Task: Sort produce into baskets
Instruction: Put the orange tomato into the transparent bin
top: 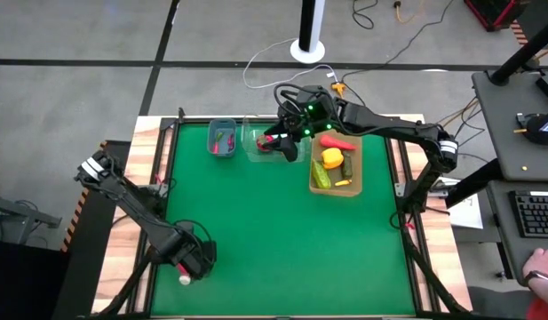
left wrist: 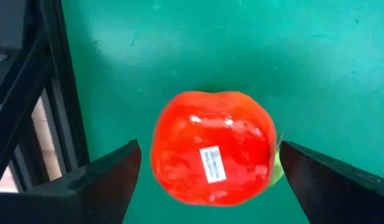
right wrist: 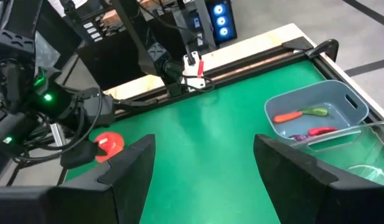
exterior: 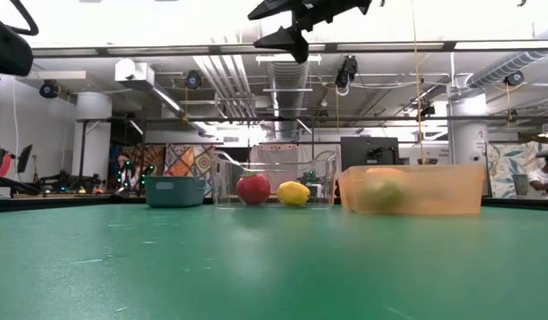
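Your green bench holds three containers along its far edge, while both arms sit at opposite corners. The tan tray, the largest container, stands on the right of the row and carries a red chilli, a yellow pepper, two green cucumbers and a small yellow piece. Just to its left is the clear tub; the low view shows a red round fruit and a lemon side by side inside it. The small blue-grey bin ends the row on the left, apart from the tub, and holds thin red and green pieces too small to name. Your right gripper hangs high over the clear tub with its jaws apart and nothing between them. Your left gripper is low at the near left corner of the bench, its jaws spread wide on either side of a red tomato that bears a small white sticker; you can see gaps between each finger and the fruit, so it is not gripped. The tomato rests on the green surface, well apart from all three containers.
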You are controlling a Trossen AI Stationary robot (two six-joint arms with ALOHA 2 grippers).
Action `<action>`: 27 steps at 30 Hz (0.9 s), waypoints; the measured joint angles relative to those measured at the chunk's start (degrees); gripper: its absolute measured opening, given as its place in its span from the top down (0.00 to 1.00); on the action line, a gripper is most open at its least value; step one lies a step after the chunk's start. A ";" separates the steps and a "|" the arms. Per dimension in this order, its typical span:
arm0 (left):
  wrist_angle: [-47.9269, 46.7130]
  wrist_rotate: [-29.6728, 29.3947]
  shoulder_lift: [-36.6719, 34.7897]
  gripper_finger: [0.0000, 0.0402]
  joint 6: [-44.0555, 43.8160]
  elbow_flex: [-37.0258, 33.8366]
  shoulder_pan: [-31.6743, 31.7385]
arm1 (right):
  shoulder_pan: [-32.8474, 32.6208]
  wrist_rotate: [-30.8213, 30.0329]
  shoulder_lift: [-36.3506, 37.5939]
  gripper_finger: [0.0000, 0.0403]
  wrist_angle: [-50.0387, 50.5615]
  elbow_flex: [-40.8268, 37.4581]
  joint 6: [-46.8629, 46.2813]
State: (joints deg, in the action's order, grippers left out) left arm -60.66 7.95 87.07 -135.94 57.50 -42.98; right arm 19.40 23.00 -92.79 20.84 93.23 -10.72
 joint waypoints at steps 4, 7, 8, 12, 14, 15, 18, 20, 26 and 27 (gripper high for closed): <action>1.91 0.01 0.00 0.10 0.00 -0.76 0.14 | 0.00 -0.01 0.00 0.35 -0.05 0.00 -0.20; 2.80 0.01 0.00 0.10 0.00 -1.25 0.13 | 0.00 -0.02 0.00 0.35 -0.04 0.00 -0.20; 2.78 0.02 0.00 0.10 0.00 -1.50 0.13 | 0.00 -0.02 0.00 0.35 -0.08 0.00 -0.20; 4.05 0.04 0.00 0.10 0.00 -2.98 0.23 | 0.00 -0.04 -0.02 0.35 -0.11 0.00 -0.20; 6.29 0.06 0.00 0.10 0.00 -4.38 0.24 | 0.00 -0.04 -0.02 0.35 -0.11 0.00 -0.20; 7.79 0.25 0.00 0.10 0.00 -5.24 0.24 | 0.00 -0.04 -0.02 0.35 -0.11 0.00 -0.20; 12.49 0.59 -0.26 0.10 0.00 -7.47 0.24 | 0.02 -0.07 -0.02 0.35 -0.10 0.00 -0.92; 14.18 0.65 -0.28 0.10 0.02 -8.41 0.24 | 0.02 -0.07 -0.02 0.35 -0.11 0.00 -1.31; 13.35 0.35 -0.20 0.12 0.90 -8.55 0.21 | 0.02 -0.10 -0.07 0.35 -0.11 0.00 -1.42; 13.30 0.28 -0.17 0.14 1.13 -8.57 0.18 | 0.02 -0.15 -0.07 0.35 -0.09 0.00 -1.52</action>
State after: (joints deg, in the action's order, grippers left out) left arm -47.35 8.23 86.89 -134.81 48.93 -42.80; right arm 19.42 22.85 -92.86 20.75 93.23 -12.24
